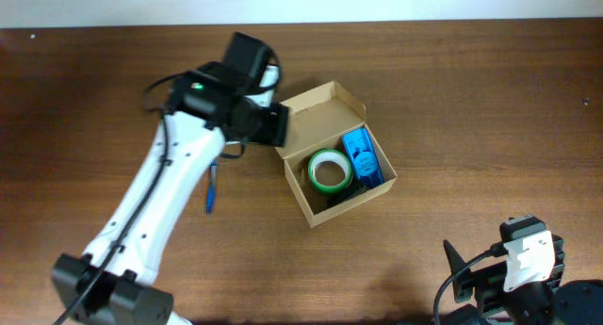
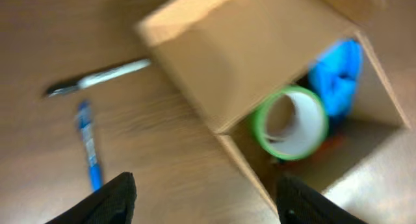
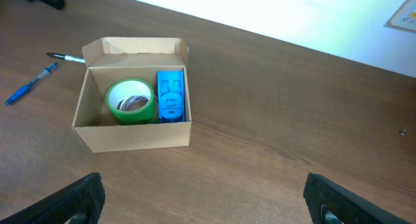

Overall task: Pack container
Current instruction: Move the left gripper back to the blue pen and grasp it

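One blue pen [image 2: 90, 152] blurred, container [image 2: 247, 49] partly cropped

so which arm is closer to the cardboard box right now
Left. The left fingers hover open by the flap of the cardboard box; the right fingers sit well away, beyond its opposite corner.

Left hand [image 2: 205, 208] seemingly spread wide, right hand [image 3: 208, 204] likewise; left arm [image 1: 151, 203] outstretched.

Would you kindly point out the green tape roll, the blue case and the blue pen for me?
green tape roll [image 3: 133, 115], right wrist view, outer wall.
blue case [image 3: 171, 97], right wrist view, top face.
blue pen [image 3: 26, 88], right wrist view, barrel.
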Tool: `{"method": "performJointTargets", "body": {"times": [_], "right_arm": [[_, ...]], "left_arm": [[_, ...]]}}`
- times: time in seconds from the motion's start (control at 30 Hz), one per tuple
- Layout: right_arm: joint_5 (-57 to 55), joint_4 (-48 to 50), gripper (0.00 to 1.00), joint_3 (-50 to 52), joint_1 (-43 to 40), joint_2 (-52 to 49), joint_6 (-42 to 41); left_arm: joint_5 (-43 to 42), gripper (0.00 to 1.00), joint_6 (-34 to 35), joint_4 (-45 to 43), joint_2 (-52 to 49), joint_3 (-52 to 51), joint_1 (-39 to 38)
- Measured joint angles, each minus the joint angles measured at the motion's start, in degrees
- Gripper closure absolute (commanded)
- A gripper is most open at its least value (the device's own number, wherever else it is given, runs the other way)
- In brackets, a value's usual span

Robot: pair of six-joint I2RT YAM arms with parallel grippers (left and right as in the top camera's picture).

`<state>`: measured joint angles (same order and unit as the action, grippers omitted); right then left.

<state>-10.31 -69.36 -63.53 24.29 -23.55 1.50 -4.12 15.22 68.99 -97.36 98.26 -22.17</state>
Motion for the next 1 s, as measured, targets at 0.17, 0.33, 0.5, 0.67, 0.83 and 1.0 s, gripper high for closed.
{"method": "performJointTargets", "body": {"times": [0.17, 0.33, 0.5, 0.67, 0.83, 1.0], "right_arm": [[0.0, 0.0, 0.01, 0.0, 0.0, 0.0, 0.0], [0.0, 0.0, 0.01, 0.0, 0.0, 0.0, 0.0], [0.0, 0.0, 0.01, 0.0, 0.0, 0.0, 0.0], [0.0, 0.0, 0.01, 0.0, 0.0, 0.0, 0.0], [0.0, 0.0, 0.01, 0.0, 0.0, 0.0, 0.0], [0.0, 0.0, 0.01, 0.0, 0.0, 0.0, 0.0]], "left_arm": [[2.2, 0.00, 6.2, -0.1, 2.2, -8.1, 4.5], [2.7, 0.00, 8.3, -3.1, 2.5, -18.6, 6.9], [2.6, 0.00, 8.7, -7.0, 2.5, -27.6, 8.7], [2.6, 0.04, 8.9, -7.8, 2.4, -32.8, 12.7], [2.8, 0.05, 9.1, -7.8, 1.5, -34.2, 16.3], [3.1, 0.05, 9.1, -9.5, -3.4, -34.3, 16.6]]}}
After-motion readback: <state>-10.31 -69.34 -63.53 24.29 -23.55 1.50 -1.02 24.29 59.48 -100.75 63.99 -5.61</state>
